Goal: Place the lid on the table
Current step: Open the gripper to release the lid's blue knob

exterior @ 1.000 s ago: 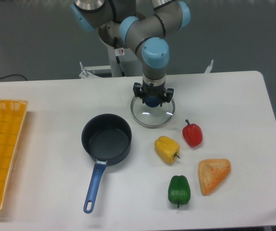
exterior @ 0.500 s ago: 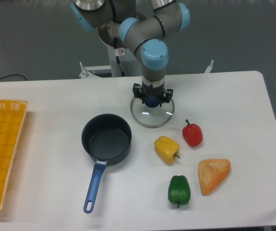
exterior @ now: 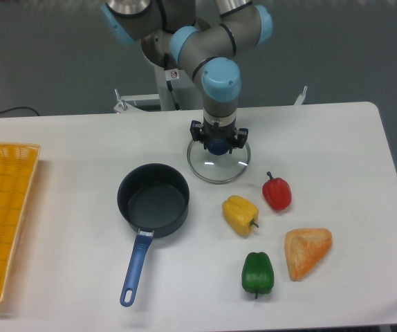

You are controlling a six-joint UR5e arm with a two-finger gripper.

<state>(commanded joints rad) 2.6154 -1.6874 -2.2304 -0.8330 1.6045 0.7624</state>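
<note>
Barely anything has moved since a second ago from where I'm sitting: the arm's wrist has crept a hair to the left and the lid went with it, that's about all. Right now the arm reaches in from the back of the table, elbow folded up high, and the last link with its light-blue cap points straight down over the lid. My gripper sits right at the blue centre knob, jaws on either side of it and looking pinched onto it, though from this camera I can't swear there's no gap. The lid itself looks flat and low on the white table, just behind and to the right of the dark saucepan, not touching it; I can't tell if the rim is fully down on the surface. In front of the lid I've got a red pepper, a yellow pepper, a green pepper and a wedge of bread, all apart from each other. Yellow woven tray is way over on the left edge.
</note>
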